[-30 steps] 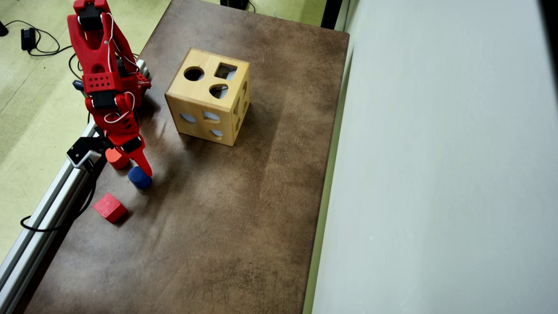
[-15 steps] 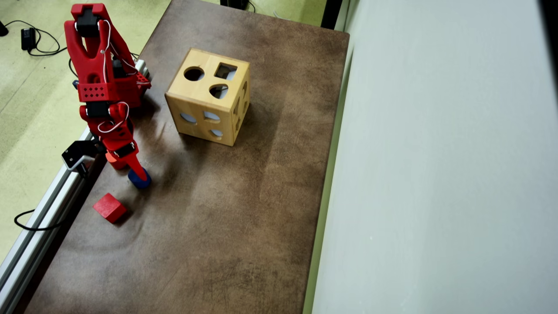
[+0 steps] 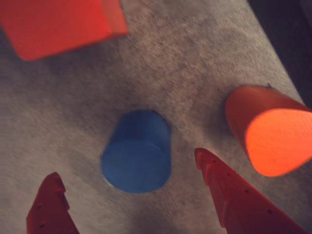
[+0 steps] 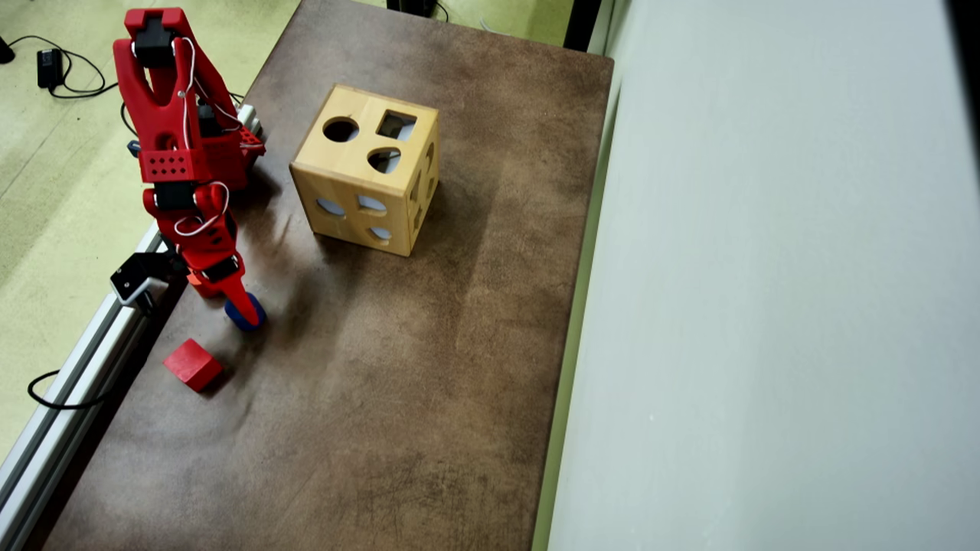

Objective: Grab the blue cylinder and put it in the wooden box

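In the wrist view the gripper [image 3: 129, 192] hangs spread wide, its two red fingers either side of the blue cylinder [image 3: 137, 152] and touching nothing. So the step in hand is the grasp: the next move likely calls for lowering and closing squarely, clear of the red rounded block [image 3: 268, 129] nearby. The wooden box [image 4: 366, 168] stands well apart.

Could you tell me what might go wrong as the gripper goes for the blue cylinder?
The open gripper straddles the blue cylinder, but the red rounded block sits close beside one finger, so closing or descending could knock it. The cylinder looks slightly off-centre between the fingers, so it might tip or slip.
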You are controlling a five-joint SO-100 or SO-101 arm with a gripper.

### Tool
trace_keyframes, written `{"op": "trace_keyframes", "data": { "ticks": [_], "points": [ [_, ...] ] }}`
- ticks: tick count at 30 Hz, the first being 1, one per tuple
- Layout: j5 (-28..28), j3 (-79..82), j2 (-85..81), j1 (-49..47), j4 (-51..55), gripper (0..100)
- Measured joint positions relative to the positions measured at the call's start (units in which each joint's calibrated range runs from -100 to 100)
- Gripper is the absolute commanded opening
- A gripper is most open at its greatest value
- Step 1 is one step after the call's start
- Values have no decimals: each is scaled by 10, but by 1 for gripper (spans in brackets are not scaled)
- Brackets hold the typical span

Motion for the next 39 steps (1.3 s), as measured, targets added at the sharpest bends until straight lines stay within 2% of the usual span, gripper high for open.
{"op": "trace_keyframes", "data": {
  "ticks": [39],
  "points": [
    [0,-78,111,-5,2,41]
  ]
}}
